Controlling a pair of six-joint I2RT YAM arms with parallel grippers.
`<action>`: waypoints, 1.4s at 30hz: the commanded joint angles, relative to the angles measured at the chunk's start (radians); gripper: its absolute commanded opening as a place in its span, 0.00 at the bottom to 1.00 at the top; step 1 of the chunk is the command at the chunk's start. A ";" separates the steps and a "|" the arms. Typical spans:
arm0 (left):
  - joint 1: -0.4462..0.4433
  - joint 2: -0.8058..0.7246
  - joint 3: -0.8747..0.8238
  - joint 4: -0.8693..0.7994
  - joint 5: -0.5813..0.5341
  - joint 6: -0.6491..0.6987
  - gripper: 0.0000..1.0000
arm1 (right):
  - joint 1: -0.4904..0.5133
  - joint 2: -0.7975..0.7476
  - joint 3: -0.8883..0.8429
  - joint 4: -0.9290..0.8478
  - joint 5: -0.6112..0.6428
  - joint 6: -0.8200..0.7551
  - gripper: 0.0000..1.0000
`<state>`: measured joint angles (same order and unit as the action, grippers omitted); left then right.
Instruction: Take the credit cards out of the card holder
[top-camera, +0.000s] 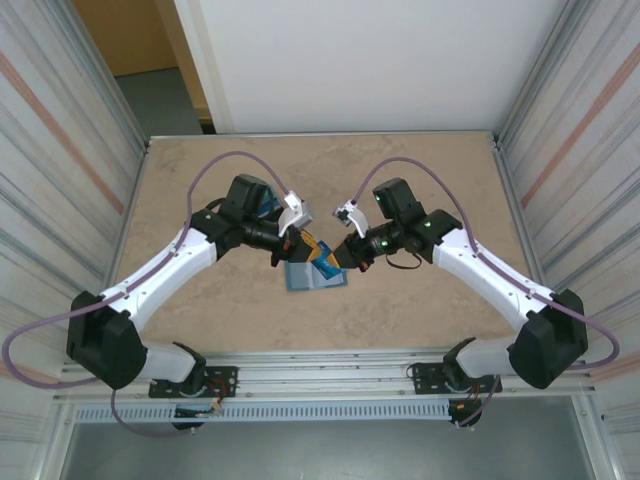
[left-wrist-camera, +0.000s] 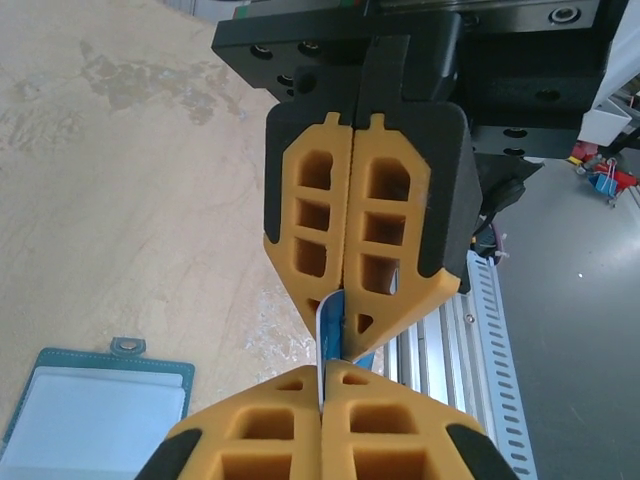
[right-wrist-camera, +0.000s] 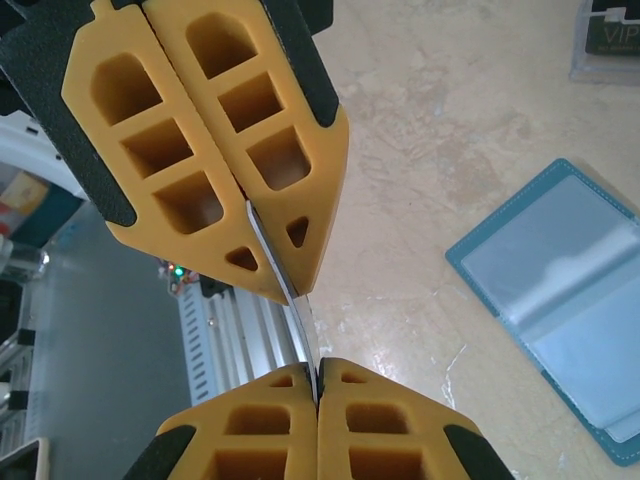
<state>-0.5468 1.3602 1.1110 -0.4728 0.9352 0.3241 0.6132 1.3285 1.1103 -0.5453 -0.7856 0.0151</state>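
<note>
One credit card (left-wrist-camera: 331, 325) is out, pinched by both left claw (left-wrist-camera: 320, 372) and right claw (right-wrist-camera: 318, 372) over the bench (right-wrist-camera: 450, 150); open card holder (right-wrist-camera: 560, 290) looks nearly emptied, set-down pending.

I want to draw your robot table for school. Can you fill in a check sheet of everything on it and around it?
Surface: beige marbled tabletop with darker blotches.
Job's things: card holder lies open and flat on the tabletop. One credit card is in the air, edge-on, pinched at both ends. A second card lies apart from the holder.
Clutter: small red and blue bits beyond the table edge, too blurred to name.
Grippers: left gripper and right gripper meet tip to tip near the holder, both shut on the credit card.
Cables: purple cables loop over each arm.
Surroundings: ribbed metal side walls, white panel behind, metal rail at the near edge.
</note>
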 joint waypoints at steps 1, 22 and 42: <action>-0.004 -0.030 -0.014 0.020 0.016 -0.022 0.00 | -0.015 -0.011 0.033 0.048 -0.029 0.011 0.20; -0.034 -0.388 -0.419 0.792 -0.425 -0.796 0.00 | -0.090 -0.157 -0.293 0.841 0.013 0.569 0.62; -0.043 -0.418 -0.444 0.843 -0.467 -0.884 0.00 | -0.025 -0.052 -0.223 1.034 -0.046 0.633 0.05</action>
<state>-0.5858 0.9588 0.6743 0.3496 0.4480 -0.5480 0.5850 1.2842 0.8452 0.4397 -0.8169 0.6453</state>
